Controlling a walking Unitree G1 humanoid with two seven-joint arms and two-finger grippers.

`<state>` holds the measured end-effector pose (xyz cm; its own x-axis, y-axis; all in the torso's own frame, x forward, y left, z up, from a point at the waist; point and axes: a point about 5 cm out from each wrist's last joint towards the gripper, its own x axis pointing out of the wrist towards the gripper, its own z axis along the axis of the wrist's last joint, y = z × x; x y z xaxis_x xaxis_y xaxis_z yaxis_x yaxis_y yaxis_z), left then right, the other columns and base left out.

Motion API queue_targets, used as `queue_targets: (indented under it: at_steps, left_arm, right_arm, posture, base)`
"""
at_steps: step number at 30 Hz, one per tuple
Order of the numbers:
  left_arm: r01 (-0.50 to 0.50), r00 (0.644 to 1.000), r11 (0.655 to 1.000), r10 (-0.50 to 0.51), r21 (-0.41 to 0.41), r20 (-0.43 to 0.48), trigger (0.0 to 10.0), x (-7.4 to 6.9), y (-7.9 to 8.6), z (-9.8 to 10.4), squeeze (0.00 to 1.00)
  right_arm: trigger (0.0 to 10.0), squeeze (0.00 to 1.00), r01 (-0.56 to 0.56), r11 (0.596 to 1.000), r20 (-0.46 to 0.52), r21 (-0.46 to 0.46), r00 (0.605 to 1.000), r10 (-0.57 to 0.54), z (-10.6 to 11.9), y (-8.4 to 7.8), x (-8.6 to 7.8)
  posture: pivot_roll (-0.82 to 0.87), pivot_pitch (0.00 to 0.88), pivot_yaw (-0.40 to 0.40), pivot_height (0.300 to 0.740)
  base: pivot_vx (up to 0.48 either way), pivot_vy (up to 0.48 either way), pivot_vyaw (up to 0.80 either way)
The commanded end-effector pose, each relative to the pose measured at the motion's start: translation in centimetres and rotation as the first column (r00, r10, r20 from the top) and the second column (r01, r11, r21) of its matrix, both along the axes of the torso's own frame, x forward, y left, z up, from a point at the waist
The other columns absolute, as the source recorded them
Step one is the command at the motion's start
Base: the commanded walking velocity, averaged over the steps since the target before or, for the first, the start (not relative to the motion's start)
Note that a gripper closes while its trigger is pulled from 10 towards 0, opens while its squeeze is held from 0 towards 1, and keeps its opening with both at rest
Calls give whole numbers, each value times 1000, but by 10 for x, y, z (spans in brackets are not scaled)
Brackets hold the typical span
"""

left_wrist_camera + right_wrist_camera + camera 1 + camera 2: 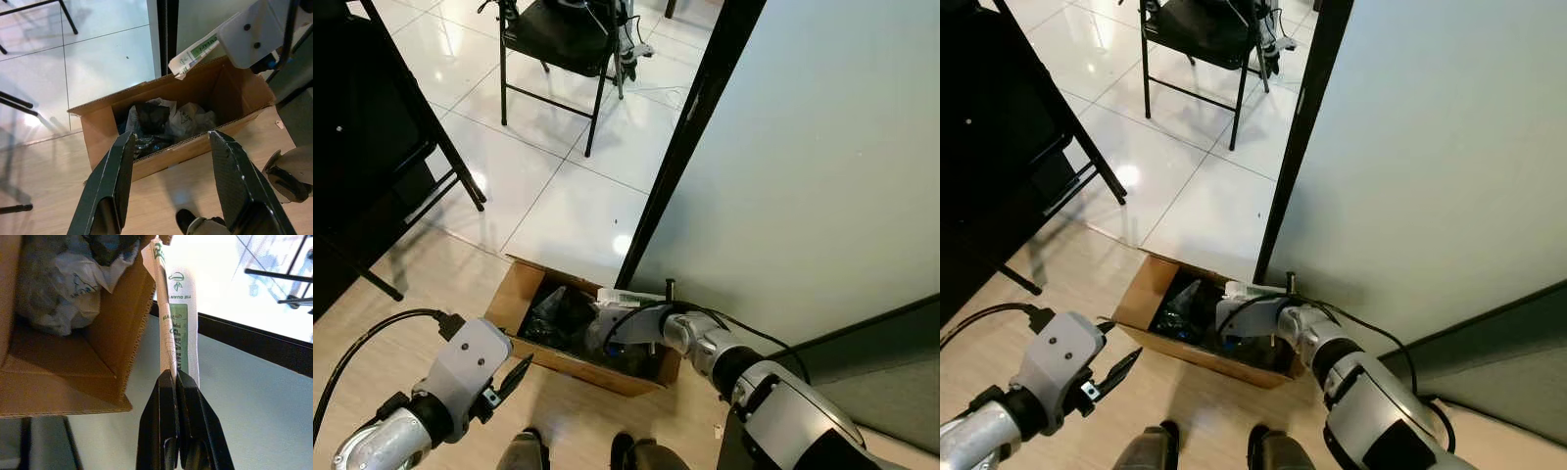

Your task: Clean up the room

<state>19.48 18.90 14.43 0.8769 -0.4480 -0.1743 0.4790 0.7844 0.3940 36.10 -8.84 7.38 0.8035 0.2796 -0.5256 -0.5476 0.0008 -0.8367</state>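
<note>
Right wrist view: right gripper [172, 377] pinches paper packet [176, 318] above cardboard box [73, 367].

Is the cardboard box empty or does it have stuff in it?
Not empty. The cardboard box holds crumpled plastic bags and dark trash, open at the top.

My right claw [172, 382] pinches a smooth printed paper packet [178, 323]; the cardboard box [161, 147] looks matt, the tiles [578, 196] glossy.
</note>
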Motion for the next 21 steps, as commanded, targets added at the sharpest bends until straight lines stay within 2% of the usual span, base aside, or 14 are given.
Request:
queue_targets:
  at_steps: [1,6,7,8,9,17,18,21]
  left_arm:
    - [18,999,1000,-18,3,-41,10000,-5,-3,-6,0]
    - [26,998,999,-25,21,-59,10000,-7,-1,-9,0]
    - [26,998,999,-25,23,-60,10000,-7,0,-9,0]
    - [26,998,999,-25,23,-60,10000,-7,0,-9,0]
    - [24,998,999,-23,21,-60,10000,-7,0,-8,0]
    - [2,998,1000,0,30,-63,10000,-7,4,-8,0]
    - [-1,998,999,4,33,-67,10000,-9,5,-8,0]
    - [-2,998,999,4,35,-69,10000,-9,5,-8,0]
  right_arm:
    - [10000,0,15,1000,-22,-28,1000,-16,-8,-7,-4]
    - [10000,0,11,1000,-21,-26,1000,-12,-8,-7,-4]
    - [10000,67,9,1000,-20,-26,1000,-10,-8,-7,-4]
    - [10000,67,9,1000,-20,-26,1000,-10,-8,-7,-4]
    - [10000,1000,9,1000,-16,-27,1000,-9,-7,-7,-4]
    - [10000,1000,2,999,23,-49,1000,-1,-6,-7,-2]
    - [10000,0,1,998,32,-57,999,1,-5,-8,-2]
    - [10000,0,-2,998,32,-63,999,4,-6,-8,-2]
  posture:
    - [282,360,-122,731]
    - [279,361,-120,731]
    - [279,361,-120,731]
    - [279,361,-120,731]
    - [284,361,-121,731]
    - [286,359,-121,731]
    - [290,363,-121,731]
    - [290,363,-121,731]
  base:
    - [0,0,0]
    - [0,0,0]
    - [0,0,0]
    - [0,0,0]
    - [0,0,0]
    - [0,0,0]
    - [0,0,0]
    - [0,0,0]
